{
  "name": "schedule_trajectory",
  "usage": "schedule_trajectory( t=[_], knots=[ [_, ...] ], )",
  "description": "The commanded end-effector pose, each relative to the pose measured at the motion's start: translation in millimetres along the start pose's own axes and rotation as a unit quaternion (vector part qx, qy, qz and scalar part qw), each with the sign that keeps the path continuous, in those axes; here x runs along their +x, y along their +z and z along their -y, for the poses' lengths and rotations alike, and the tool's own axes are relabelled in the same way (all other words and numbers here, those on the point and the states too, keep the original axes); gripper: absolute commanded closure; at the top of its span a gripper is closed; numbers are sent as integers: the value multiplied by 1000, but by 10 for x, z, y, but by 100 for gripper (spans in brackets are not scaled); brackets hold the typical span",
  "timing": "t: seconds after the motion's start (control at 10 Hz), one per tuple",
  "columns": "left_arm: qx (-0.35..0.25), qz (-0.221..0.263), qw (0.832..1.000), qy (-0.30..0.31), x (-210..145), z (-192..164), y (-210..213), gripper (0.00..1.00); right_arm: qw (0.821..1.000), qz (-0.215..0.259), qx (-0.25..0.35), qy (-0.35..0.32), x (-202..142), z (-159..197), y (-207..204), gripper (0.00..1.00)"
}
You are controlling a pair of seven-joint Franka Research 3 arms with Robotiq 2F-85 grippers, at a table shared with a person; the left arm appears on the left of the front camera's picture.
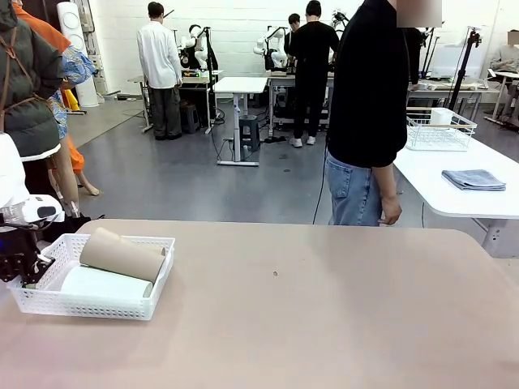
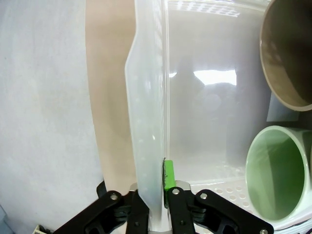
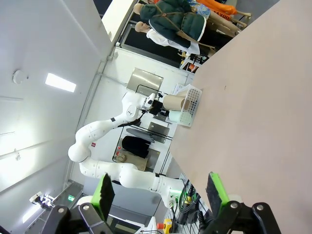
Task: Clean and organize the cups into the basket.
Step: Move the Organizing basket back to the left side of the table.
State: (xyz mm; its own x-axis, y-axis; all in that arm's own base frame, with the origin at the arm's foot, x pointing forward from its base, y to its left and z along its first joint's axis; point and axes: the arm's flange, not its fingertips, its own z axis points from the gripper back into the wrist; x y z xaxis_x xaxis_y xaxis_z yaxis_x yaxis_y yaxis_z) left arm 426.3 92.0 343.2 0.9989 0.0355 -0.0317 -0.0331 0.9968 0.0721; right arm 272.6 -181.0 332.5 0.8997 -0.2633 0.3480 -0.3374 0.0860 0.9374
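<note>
1. Basket [image 1: 57, 301] sits at the table's [image 1: 324, 308] left end. The left gripper [image 2: 155, 192] straddles its end wall: one finger outside, one inside, with the green pad [image 2: 168, 174] against the inner face.
2. Whether the jaws clamp the wall or are easing off cannot be told; the wall fills the gap between the fingers.
3. Three cups lie on their sides in the basket, mouths toward the left gripper: two tan cups [image 2: 287, 53] farther along, the mint cup [image 2: 279, 171] nearer and just off the inside finger.
4. Risk: if the gripper lifts or retreats with the wall pinched, the basket tips or drags. Cause: thin, flexible plastic caught on the pad.
5. Risk: one tan cup [image 1: 122, 254] rests half on the mint cup [image 1: 105, 284] and rises above the rim. A jolt to the basket could roll it out.
6. Risk: a sideways move of the inside finger would nudge the mint cup. Cause: little clearance.
7. Right gripper [image 3: 161, 192] hangs well apart over bare table, jaws wide, nothing held. No hazard there.
8. A person [image 1: 369, 113] stands at the far side, hands off the table.
</note>
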Motion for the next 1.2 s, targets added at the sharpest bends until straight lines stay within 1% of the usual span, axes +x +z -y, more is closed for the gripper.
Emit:
schedule_trajectory(
  t=[0.0,0.1,0.2,0.4,0.5,0.6,0.7,1.1],
  knots=[
    [6,7,1000,-19,79,-3,-44,46,1000,-3,-5,-4,-16,-12,4,0],
    [6,6,1000,-20,87,15,-54,39,1000,-3,-5,-4,-16,-12,4,0],
    [7,6,1000,-22,87,33,-47,0,1000,-3,-5,-4,-16,-12,4,0],
    [9,9,1000,-25,68,59,-13,0,1000,-3,-5,-4,-16,-12,4,0],
    [10,10,1000,-26,56,65,-7,23,1000,-3,-5,-4,-16,-12,4,0],
    [11,10,1000,-27,56,51,-14,15,1000,-3,-5,-4,-16,-12,4,0],
    [12,9,999,-28,54,45,-24,0,1000,-3,-5,-4,-16,-12,4,0],
    [7,12,999,-29,38,29,6,0,1000,-3,-5,-4,-16,-12,4,0]
  ],
)
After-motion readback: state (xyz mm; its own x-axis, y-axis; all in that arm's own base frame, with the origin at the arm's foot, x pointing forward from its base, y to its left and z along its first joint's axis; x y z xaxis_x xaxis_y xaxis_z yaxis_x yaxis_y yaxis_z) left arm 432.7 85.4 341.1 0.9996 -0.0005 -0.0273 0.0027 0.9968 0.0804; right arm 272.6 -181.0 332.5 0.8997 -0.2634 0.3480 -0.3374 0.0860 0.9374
